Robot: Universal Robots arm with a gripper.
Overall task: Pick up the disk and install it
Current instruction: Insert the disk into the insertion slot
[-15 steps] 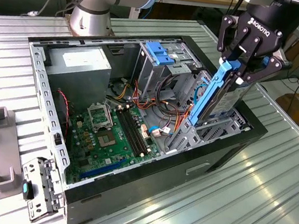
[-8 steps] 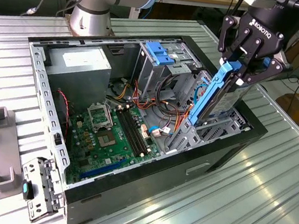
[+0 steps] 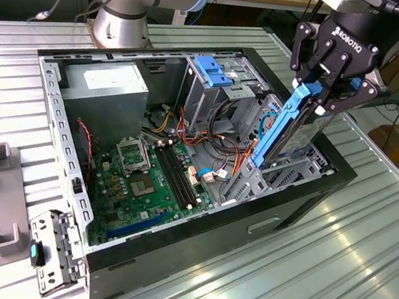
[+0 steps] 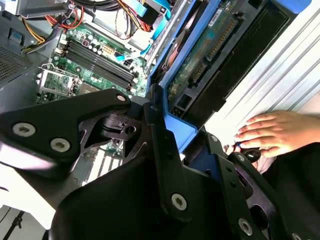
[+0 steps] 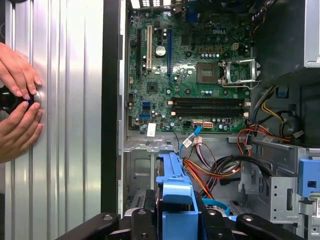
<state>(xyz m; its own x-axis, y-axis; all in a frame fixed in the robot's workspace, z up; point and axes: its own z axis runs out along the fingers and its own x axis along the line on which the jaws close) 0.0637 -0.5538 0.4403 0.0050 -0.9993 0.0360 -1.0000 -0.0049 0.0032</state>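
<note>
The disk (image 3: 290, 129) is pictured at the upper right of the exterior view, held almost upright on its edge and slightly tilted, with its top leaning toward the frame's right. A blue plastic frame is seen along its near edge, with grey metal behind it. Its upper end is clamped by the gripper (image 3: 319, 92), and its lower end is sunk inside the case (image 3: 207, 251), toward that frame's right. Whether the lower end touches anything cannot be told. In the second wrist view the disk (image 4: 200, 65) is shown with its green circuit-board underside exposed. In the first wrist view the disk (image 5: 175, 182) is seen end-on, blue frame foremost.
</note>
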